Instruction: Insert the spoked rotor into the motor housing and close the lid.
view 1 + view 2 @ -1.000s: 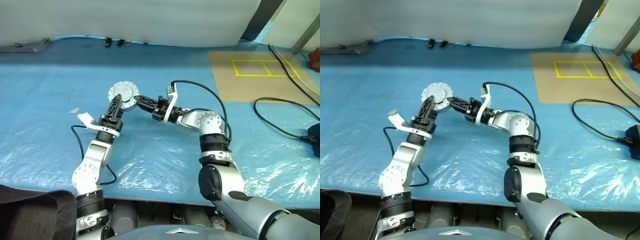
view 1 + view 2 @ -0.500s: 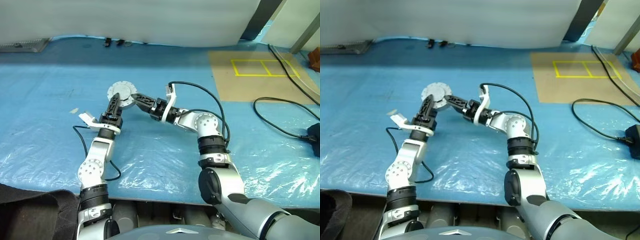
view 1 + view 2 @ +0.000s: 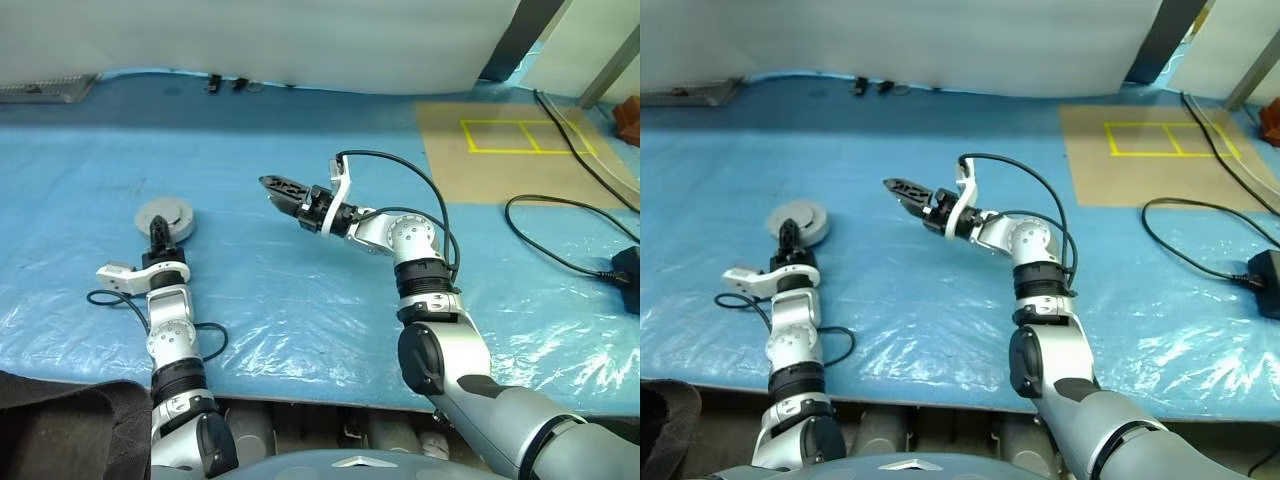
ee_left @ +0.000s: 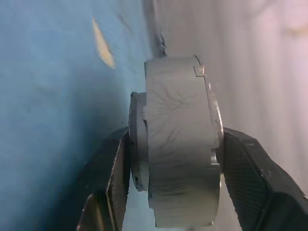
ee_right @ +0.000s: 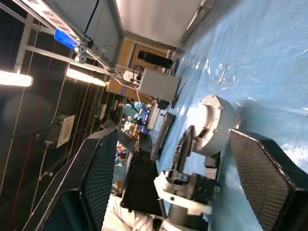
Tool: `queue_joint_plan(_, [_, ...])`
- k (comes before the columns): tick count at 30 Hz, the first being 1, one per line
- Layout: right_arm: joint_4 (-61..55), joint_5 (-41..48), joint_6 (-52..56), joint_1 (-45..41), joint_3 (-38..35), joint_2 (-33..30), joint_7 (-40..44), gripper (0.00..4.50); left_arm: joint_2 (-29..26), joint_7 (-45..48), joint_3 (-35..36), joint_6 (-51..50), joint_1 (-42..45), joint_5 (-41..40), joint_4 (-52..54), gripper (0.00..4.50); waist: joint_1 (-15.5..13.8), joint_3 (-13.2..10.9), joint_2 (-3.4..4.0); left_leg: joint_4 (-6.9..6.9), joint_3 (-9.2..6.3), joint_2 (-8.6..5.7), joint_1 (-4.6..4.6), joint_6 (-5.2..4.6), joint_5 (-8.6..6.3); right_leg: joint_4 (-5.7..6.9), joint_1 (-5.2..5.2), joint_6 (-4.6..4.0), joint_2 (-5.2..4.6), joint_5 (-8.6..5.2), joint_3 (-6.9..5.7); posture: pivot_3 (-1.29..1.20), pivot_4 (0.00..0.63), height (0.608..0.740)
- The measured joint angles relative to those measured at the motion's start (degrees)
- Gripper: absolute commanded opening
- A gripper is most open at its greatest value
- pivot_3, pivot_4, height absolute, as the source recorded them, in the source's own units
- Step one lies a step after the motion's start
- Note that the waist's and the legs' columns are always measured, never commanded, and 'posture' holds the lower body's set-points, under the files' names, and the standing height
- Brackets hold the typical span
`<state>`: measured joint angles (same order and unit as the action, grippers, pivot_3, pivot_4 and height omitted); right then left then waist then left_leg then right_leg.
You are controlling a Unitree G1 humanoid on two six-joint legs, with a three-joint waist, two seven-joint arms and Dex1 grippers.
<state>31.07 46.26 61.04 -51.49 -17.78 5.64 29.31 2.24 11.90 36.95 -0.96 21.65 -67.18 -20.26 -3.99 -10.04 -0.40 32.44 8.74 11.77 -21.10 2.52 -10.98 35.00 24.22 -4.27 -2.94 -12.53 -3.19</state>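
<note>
The motor housing (image 3: 165,217), a round silver-grey drum, sits low over the blue sheet at the left. My left gripper (image 3: 157,234) is shut on it. In the left wrist view its two fingers (image 4: 250,168) clamp the housing (image 4: 178,144) across its flat faces, and a thinner grey disc (image 4: 137,144), apparently the lid, stands out from one face. The spoked rotor is hidden. My right gripper (image 3: 276,187) hangs open and empty above the middle of the table, pointing left. The right wrist view looks past its fingers (image 5: 262,173) at the housing (image 5: 211,122).
A crinkled blue plastic sheet (image 3: 300,300) covers the table. A brown mat with yellow tape (image 3: 510,150) lies at the far right, and a black cable (image 3: 560,225) loops beside it. Small dark items (image 3: 225,85) sit at the far edge under the white wall.
The right gripper opened and let go of the housing. The left arm swung left and down, carrying the housing away from the centre. The right arm stayed about where it was.
</note>
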Motion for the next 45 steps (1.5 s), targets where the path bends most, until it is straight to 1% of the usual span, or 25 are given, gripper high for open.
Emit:
queue_joint_plan(5, [-2.6,1.0,1.8,0.1,1.0,0.8,0.6,3.84,-3.5,1.7,2.5,2.1,3.7,1.5,-6.8,2.43,-0.2,0.0,-0.03,0.10,-0.01,0.01,0.01,0.08,-0.05,0.12,0.00,0.00,-0.04,0.00,-0.02,0.00,0.150,0.740])
queue_joint_plan(13, [-3.6,1.0,2.0,0.5,1.5,0.8,0.6,3.84,-5.2,2.6,4.6,5.0,7.2,3.8,-12.8,2.43,-0.2,0.0,-0.03,0.35,-0.03,0.02,0.11,0.10,-0.06,0.51,-0.01,-0.02,-0.06,-0.01,0.00,0.00,0.150,0.740])
queue_joint_plan(15, [-3.9,1.0,1.8,0.5,1.5,0.8,0.6,3.86,-5.3,2.5,5.3,5.7,7.7,4.1,-13.4,3.10,-0.1,0.0,-0.03,0.38,-0.03,0.02,0.12,0.10,-0.06,0.53,-0.02,-0.03,-0.06,0.00,0.01,0.00,0.150,0.740])
queue_joint_plan(18, [-3.9,0.9,1.3,0.5,1.6,0.5,0.6,3.86,-5.5,2.4,6.3,7.7,8.7,4.4,-13.4,3.94,-0.1,0.0,-0.03,0.39,-0.03,0.02,0.13,0.10,-0.06,0.54,-0.02,-0.03,-0.06,0.00,0.03,0.00,0.150,0.740])
queue_joint_plan(19, [-3.9,0.9,1.1,0.5,1.6,0.4,0.6,3.86,-5.8,2.0,6.7,8.3,9.0,4.4,-13.4,4.31,-0.1,0.0,-0.03,0.38,-0.03,0.02,0.13,0.10,-0.06,0.54,-0.03,-0.03,-0.06,0.00,0.03,0.00,0.150,0.740])
queue_joint_plan(20, [-3.9,0.9,1.0,0.5,1.7,0.3,0.6,3.86,-5.8,1.7,7.0,9.0,9.2,4.5,-13.2,4.48,-0.1,0.0,-0.02,0.38,-0.03,0.02,0.13,0.10,-0.06,0.54,-0.03,-0.03,-0.08,0.00,0.04,0.00,0.150,0.740])
queue_joint_plan(23, [-3.9,0.9,0.7,0.5,1.9,0.0,0.7,3.86,-5.8,-0.2,7.6,10.6,9.5,5.2,-12.9,4.48,0.0,0.0,-0.01,0.38,-0.03,0.01,0.13,0.10,-0.06,0.54,-0.03,-0.03,-0.08,0.00,0.06,0.00,0.150,0.740])
queue_joint_plan(29, [-3.9,0.9,0.6,0.5,2.8,-0.4,1.3,3.86,-4.4,-5.0,7.6,15.3,8.1,9.4,-10.0,4.48,0.2,0.0,-0.01,0.33,-0.03,0.02,0.12,0.11,-0.07,0.50,-0.02,-0.03,-0.08,0.00,0.06,0.00,0.150,0.740])
queue_joint_plan(31, [-3.9,0.8,0.5,0.5,3.2,-0.4,1.4,3.86,-4.2,-7.3,7.5,17.6,7.0,12.2,-8.8,4.48,0.2,0.0,-0.01,0.32,-0.04,0.02,0.12,0.12,-0.07,0.49,-0.02,-0.03,-0.08,-0.01,0.06,0.00,0.150,0.740])
queue_joint_plan(33, [-3.9,0.6,0.2,0.5,3.8,-0.5,1.5,3.86,-4.6,-10.9,6.6,20.0,5.6,16.7,-8.1,4.48,0.1,0.0,-0.01,0.32,-0.05,0.02,0.14,0.11,-0.07,0.47,-0.02,-0.02,-0.08,0.00,0.06,0.00,0.150,0.740])
queue_joint_plan(35, [-4.0,0.1,-0.4,0.5,4.3,-0.7,1.5,3.86,-5.4,-13.6,5.2,20.8,4.2,21.2,-7.9,4.48,0.1,0.0,-0.01,0.33,-0.06,0.02,0.14,0.11,-0.07,0.46,-0.02,-0.01,-0.09,0.00,0.06,0.00,0.150,0.740])
queue_joint_plan(37, [-4.5,-1.0,-1.2,0.8,5.3,-1.0,1.6,3.86,-5.7,-14.5,4.0,21.0,2.8,24.0,-7.1,4.48,0.0,0.0,-0.02,0.33,-0.07,0.01,0.12,0.11,-0.07,0.44,-0.02,0.00,-0.10,0.00,0.05,0.00,0.150,0.740])
queue_joint_plan(39, [-6.6,-3.5,-3.9,2.0,7.9,-2.0,2.0,3.86,-5.7,-12.8,1.8,20.9,0.7,25.8,-4.8,4.48,-0.1,0.0,-0.14,0.33,-0.10,0.01,0.08,0.11,-0.07,0.42,-0.02,0.00,-0.11,0.00,0.03,0.00,0.150,0.740])
queue_joint_plan(42, [-10.1,-8.4,-9.5,4.9,12.4,-3.5,2.4,3.86,-6.8,-5.6,-3.4,19.3,-2.6,26.8,1.9,4.48,-0.4,0.0,-0.34,0.33,-0.13,0.01,0.02,0.12,-0.07,0.40,-0.01,0.00,-0.12,0.00,-0.04,0.00,0.150,0.740])
queue_joint_plan(45, [-14.6,-12.3,-14.6,8.6,16.2,-5.1,3.8,3.86,-10.2,1.7,-9.7,15.8,-5.5,28.2,8.8,4.48,-0.4,0.0,-0.34,0.33,-0.12,-0.01,0.03,0.12,-0.07,0.41,-0.01,-0.01,-0.15,0.00,-0.03,0.00,0.150,0.740])
